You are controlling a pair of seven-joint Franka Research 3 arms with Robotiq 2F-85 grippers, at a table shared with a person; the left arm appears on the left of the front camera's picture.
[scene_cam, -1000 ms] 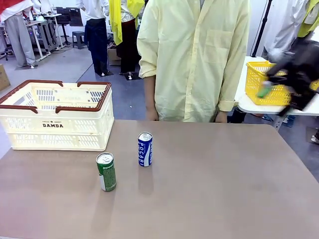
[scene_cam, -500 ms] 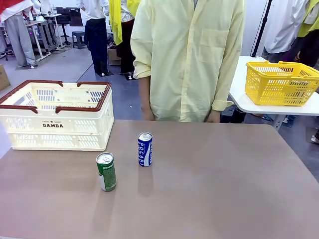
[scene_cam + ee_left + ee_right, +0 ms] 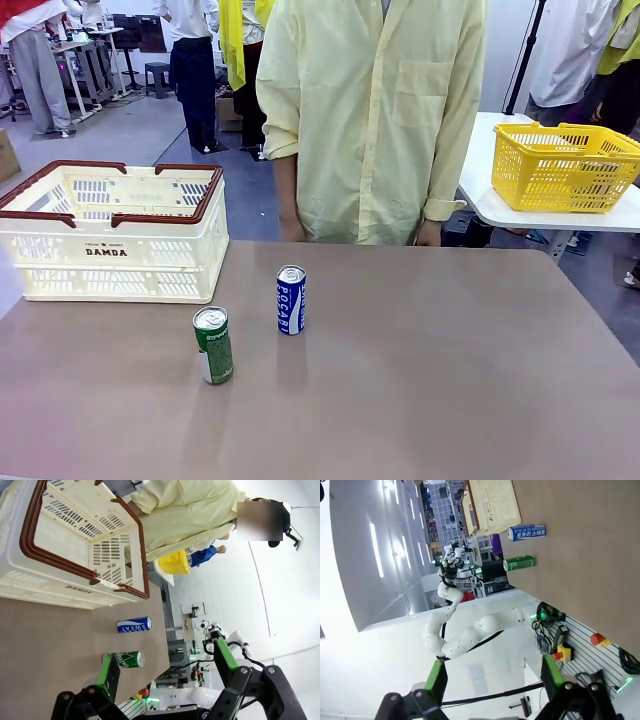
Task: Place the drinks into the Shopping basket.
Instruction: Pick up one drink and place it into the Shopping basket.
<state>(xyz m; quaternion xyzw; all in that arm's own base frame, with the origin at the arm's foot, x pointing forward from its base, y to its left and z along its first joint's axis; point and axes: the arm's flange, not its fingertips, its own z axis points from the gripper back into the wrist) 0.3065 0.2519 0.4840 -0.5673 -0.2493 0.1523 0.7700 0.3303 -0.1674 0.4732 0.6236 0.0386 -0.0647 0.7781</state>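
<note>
Left gripper [image 3: 162, 650] and right gripper [image 3: 492, 662] hang wide open and empty, well back from the green can [image 3: 213, 346] and blue can [image 3: 291, 301] standing near the basket [image 3: 165, 268].

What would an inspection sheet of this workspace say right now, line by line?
surface: brown tabletop, flat.
job's things: green can and blue can upright, apart, on the table; Shopping basket at the far left, no cans seen inside.
clutter: nothing seen.
grippers: left gripper open, empty; right gripper open, empty.
cables: black cables on the panel beside the table's edge.
surroundings: person in a pale yellow shirt at the far side; yellow basket on a white side table.
</note>
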